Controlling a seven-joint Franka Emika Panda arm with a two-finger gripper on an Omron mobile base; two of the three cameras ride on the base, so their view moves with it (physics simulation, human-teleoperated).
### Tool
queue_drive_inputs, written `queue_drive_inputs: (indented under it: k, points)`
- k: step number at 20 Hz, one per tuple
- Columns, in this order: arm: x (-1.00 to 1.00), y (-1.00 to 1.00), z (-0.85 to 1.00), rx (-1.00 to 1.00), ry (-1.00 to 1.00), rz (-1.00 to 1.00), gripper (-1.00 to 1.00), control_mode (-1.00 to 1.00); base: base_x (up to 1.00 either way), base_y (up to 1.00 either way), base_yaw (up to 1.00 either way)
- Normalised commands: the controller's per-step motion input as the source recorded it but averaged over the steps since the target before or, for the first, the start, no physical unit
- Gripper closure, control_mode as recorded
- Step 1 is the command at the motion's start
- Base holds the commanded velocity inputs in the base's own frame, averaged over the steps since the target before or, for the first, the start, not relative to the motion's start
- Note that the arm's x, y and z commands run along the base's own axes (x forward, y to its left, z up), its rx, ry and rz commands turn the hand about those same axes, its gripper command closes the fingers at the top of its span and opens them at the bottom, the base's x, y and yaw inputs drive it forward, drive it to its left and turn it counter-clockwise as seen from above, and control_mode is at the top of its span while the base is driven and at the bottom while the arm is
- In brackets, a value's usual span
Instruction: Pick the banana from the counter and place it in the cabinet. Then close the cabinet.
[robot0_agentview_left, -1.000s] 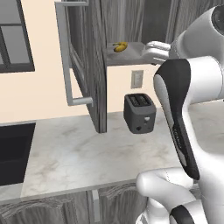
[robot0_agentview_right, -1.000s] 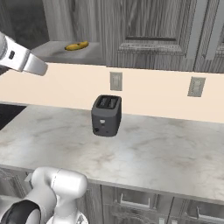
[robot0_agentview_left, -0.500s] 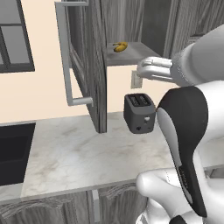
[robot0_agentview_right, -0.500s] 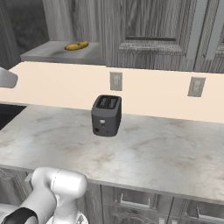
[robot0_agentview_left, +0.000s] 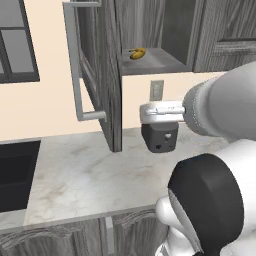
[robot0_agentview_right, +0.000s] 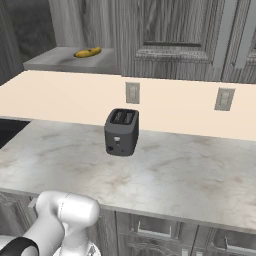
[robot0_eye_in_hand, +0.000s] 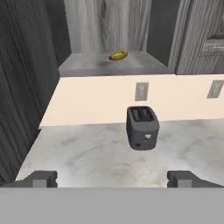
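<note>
In the left base view the banana (robot0_agentview_left: 136, 53) lies on the shelf of the open cabinet (robot0_agentview_left: 98, 75), above the counter (robot0_agentview_left: 95, 175). The right base view shows it above the toaster (robot0_agentview_right: 121, 131). In the hand view the gripper (robot0_eye_in_hand: 113, 178) is spread wide, holding nothing.

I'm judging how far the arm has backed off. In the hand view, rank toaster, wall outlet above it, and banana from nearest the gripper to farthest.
1. Toaster, on the counter ahead of the open gripper.
2. Wall outlet, on the wall behind it.
3. Banana, up on the cabinet shelf.
</note>
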Motion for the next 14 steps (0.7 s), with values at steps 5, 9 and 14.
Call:
queue_drive_inputs:
  k: [5,9,14]
  points:
    - [-0.24,0.46,-0.41,-0.35,-0.05,0.14,-1.00,-1.00,0.00,0.00,0.00]
    - [-0.15,0.34,-0.21,-0.29,-0.01,0.13,-1.00,-1.00,0.00,0.00,0.00]
    - [-0.04,0.37,-0.16,-0.30,0.00,0.13,-1.00,-1.00,0.00,0.00,0.00]
